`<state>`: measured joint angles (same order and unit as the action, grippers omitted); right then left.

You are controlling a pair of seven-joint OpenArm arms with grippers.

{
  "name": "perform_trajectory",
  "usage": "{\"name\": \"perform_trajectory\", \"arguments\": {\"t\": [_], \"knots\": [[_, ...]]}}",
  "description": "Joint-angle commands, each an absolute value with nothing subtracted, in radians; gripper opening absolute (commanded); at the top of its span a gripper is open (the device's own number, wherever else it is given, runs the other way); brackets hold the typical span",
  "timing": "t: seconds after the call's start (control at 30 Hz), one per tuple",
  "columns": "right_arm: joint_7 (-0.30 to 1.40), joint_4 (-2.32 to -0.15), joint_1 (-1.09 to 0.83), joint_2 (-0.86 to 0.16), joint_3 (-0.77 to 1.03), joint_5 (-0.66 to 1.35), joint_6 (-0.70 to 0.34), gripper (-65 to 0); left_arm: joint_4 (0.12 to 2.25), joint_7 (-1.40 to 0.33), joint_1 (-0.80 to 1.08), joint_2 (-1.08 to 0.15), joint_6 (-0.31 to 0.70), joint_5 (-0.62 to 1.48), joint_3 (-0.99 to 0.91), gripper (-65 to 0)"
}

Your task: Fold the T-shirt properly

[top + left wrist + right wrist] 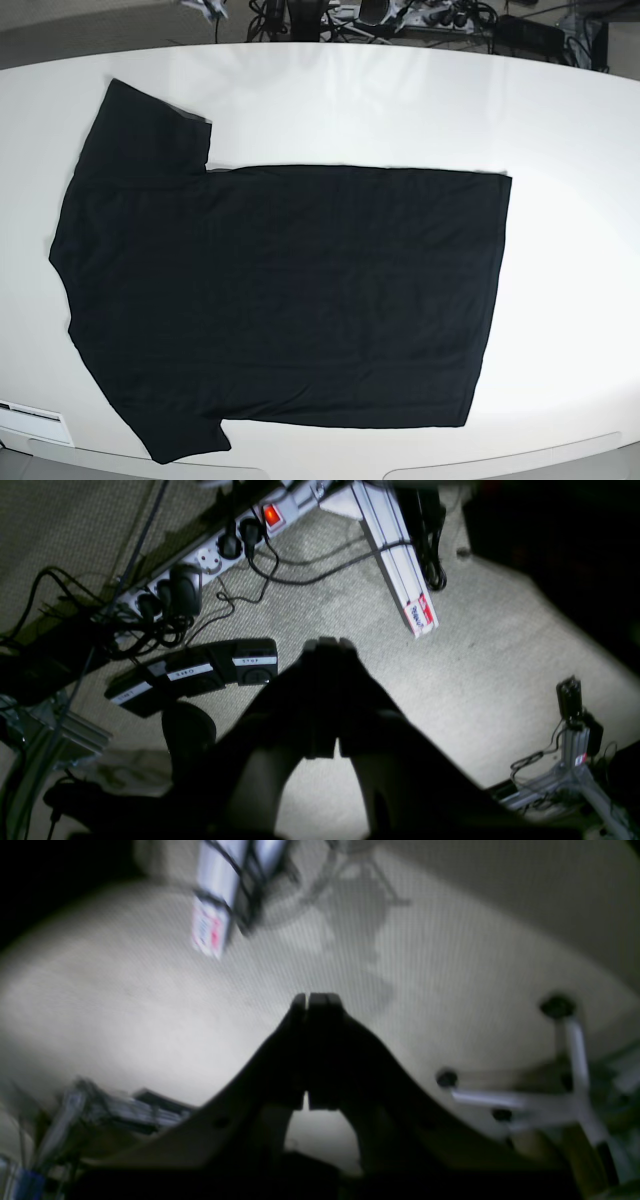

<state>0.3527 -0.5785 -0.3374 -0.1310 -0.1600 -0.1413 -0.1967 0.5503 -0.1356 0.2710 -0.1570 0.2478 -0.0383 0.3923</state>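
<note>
The black T-shirt point(290, 290) lies flat on the white table point(400, 100) in the base view, plain side up. Its two sleeves point to the back and the front and its hem is at the right. No print shows. Neither arm appears in the base view. In the left wrist view my left gripper point(327, 642) is shut and empty, hanging over carpet floor. In the right wrist view my right gripper point(312, 997) is shut and empty, also over carpet floor. The shirt does not show in either wrist view.
Below the left gripper lie a white power strip point(220, 555) with plugs and cables, black labelled boxes point(200, 672) and an aluminium profile point(400, 565). A chair base point(550, 1090) stands under the right gripper. Cables and gear point(400, 15) sit behind the table.
</note>
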Motion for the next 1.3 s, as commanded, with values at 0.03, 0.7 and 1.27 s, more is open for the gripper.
{"name": "perform_trajectory", "arguments": {"t": [0.03,0.7,1.27], "knots": [[0.354,-0.682,-0.416,-0.159,-0.158,-0.13,-0.262,-65.0,0.638,-0.14,0.34,-0.194,0.262,-0.031,0.392,-65.0],[0.456,-1.979,-1.226,-0.382,-0.155,-0.141,-0.127,-65.0,1.895,-0.401,1.035,-0.661,0.11,-0.08,0.281,-65.0],[0.507,-2.356,-1.309,-0.444,-0.155,-0.365,0.108,-65.0,2.323,-0.415,1.183,-0.701,0.163,-0.068,-0.134,-65.0]]}}
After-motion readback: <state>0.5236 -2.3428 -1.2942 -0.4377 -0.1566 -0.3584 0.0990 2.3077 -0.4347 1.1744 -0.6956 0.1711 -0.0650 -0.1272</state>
